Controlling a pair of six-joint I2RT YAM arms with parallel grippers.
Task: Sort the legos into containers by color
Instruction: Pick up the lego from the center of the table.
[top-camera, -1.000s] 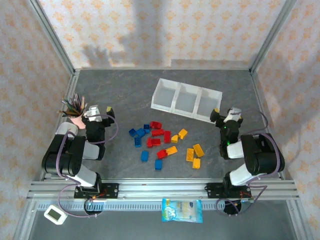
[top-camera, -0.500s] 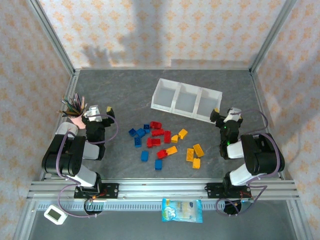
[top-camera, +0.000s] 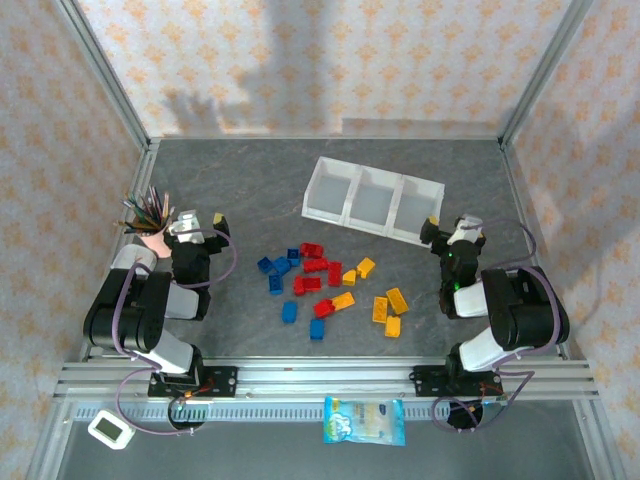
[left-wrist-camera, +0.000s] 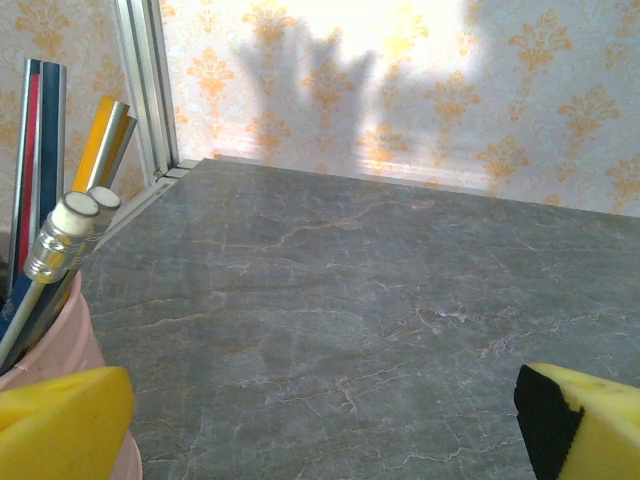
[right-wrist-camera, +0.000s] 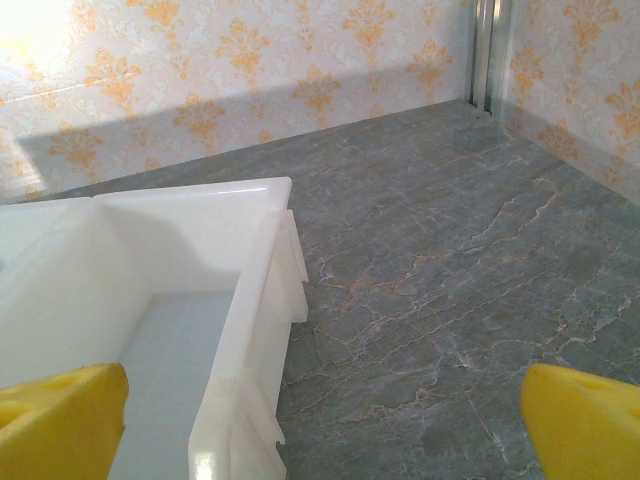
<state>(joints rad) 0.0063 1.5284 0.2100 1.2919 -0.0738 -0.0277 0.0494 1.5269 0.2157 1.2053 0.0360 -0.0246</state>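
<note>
While red, blue and yellow-orange studded plastic bricks lie scattered on grey marbled tabletop, near white three-compartment plastic tray, left gripper stands spread wide; right gripper likewise.

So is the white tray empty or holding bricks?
Empty: all three compartments of the white tray show bare floors; the legos lie loose on the table.

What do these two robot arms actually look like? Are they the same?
They look like a matched pair. The left arm and right arm are built from chunky black links with rounded white sections, and thin purplish cables loop along each. Their jaws end in yellow pads; a black inner face shows on one.
</note>
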